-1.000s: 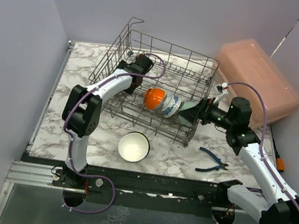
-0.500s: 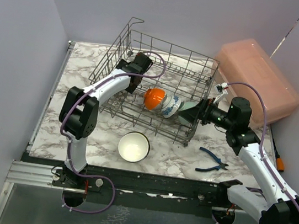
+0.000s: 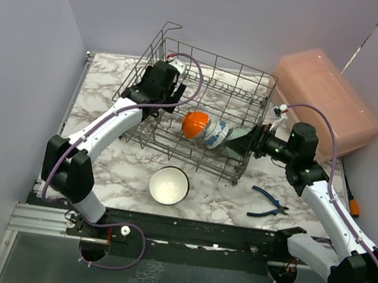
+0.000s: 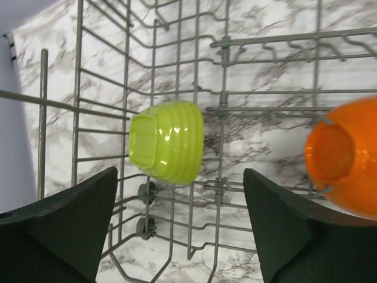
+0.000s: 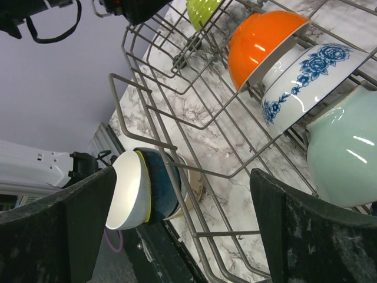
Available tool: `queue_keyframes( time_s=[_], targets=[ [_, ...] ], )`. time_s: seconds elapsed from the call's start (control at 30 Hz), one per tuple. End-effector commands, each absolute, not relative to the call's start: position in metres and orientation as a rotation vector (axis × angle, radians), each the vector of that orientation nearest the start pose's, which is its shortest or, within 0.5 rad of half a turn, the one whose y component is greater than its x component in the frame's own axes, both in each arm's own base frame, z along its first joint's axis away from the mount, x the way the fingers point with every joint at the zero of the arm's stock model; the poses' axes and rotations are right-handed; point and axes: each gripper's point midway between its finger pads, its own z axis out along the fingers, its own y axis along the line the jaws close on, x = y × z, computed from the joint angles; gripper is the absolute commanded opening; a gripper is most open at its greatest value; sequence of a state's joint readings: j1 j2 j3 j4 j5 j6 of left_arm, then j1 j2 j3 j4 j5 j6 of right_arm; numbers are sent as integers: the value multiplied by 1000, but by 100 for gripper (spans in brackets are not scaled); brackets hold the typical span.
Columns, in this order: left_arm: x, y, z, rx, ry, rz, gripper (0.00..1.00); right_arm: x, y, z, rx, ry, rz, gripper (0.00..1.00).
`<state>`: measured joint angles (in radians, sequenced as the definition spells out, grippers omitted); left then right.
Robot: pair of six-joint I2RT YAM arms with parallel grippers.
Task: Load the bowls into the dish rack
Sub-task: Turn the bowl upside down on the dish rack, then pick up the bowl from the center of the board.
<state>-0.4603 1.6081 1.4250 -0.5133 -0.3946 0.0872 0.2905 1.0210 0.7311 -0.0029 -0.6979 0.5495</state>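
The grey wire dish rack [image 3: 194,158] holds an orange bowl [image 3: 195,124], a blue-patterned white bowl [image 3: 215,135] and a mint green bowl [image 5: 344,153] standing in a row. A lime green bowl [image 4: 166,148] lies on its side in the rack's left part. My left gripper [image 3: 164,96] hangs open and empty above the lime bowl, in the left wrist view [image 4: 179,236]. My right gripper [image 3: 241,143] is open and empty at the rack's right side beside the mint bowl, in the right wrist view [image 5: 182,230]. A nested stack of bowls [image 3: 169,184], white on top, stands on the table in front of the rack.
A pink translucent plastic box [image 3: 324,104] stands at the back right. Blue-handled pliers [image 3: 268,203] lie on the marble table right of the stack. An orange-handled tool [image 3: 354,203] lies at the right edge. Lilac walls close in left, back and right.
My left gripper has lifted up and slightly back and to the right, still over the rack, leaving the lime green bowl lying in it. The right arm has not moved.
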Motion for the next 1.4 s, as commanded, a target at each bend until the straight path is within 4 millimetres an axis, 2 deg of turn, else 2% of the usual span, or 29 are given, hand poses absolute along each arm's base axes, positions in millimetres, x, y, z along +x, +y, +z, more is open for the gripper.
queue_keyframes(
  time_s=[0.0,0.13,0.57,0.73,0.87,1.1,1.2,1.37],
  targets=[
    [414,-171,243,480,2023,-59,90,256,214,236,-271,1972,1237,100],
    [403,-186,259,511,1943,-185,90,256,212,232,-258,1983,1233,100],
    [377,-203,306,488,1772,-390,99,254,212,224,-245,1998,1236,100],
    [353,-201,326,399,1712,-496,99,254,212,223,-246,1999,1235,100],
    [330,-189,332,301,1683,-548,99,252,212,220,-250,2005,1238,100],
    [287,-169,325,154,1664,-648,99,253,214,220,-258,1993,1253,100],
    [269,-164,313,91,1693,-705,99,253,215,219,-261,1995,1261,100],
    [241,-158,279,7,1822,-769,99,251,214,217,-260,2001,1259,100]
  ],
)
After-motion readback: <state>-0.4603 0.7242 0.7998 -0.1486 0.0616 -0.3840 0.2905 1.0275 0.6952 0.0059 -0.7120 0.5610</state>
